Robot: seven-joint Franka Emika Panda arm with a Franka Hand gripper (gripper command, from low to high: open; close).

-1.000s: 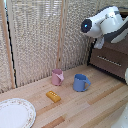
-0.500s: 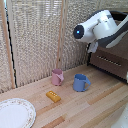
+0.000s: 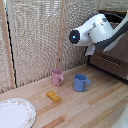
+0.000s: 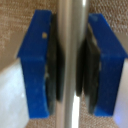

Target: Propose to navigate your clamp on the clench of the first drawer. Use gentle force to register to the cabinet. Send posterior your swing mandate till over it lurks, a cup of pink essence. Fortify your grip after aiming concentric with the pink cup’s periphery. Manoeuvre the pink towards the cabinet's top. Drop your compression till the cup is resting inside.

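In the wrist view my gripper (image 4: 69, 65) is shut on the first drawer's silver bar handle (image 4: 70, 25). The bar runs between the blue fingertips (image 4: 36, 65), with the dark pads pressed on both its sides. In the exterior view the white arm (image 3: 95, 30) reaches to the first drawer (image 3: 107, 62) of the dark brown cabinet (image 3: 120, 47) at that view's right, and the arm hides the gripper itself. The pink cup (image 3: 57, 76) stands upright on the wooden table, well to the exterior view's left of the cabinet and below the arm.
A blue mug (image 3: 81, 82) stands just to the exterior view's right of the pink cup. A small yellow block (image 3: 53, 96) lies in front of the cups. A white patterned plate (image 3: 15, 112) sits at the near left. A reed blind (image 3: 35, 40) backs the table.
The arm has swung toward the exterior view's left, away from the cabinet, still holding the handle, and the drawer front appears drawn out with it. The cups, block and plate have not moved.
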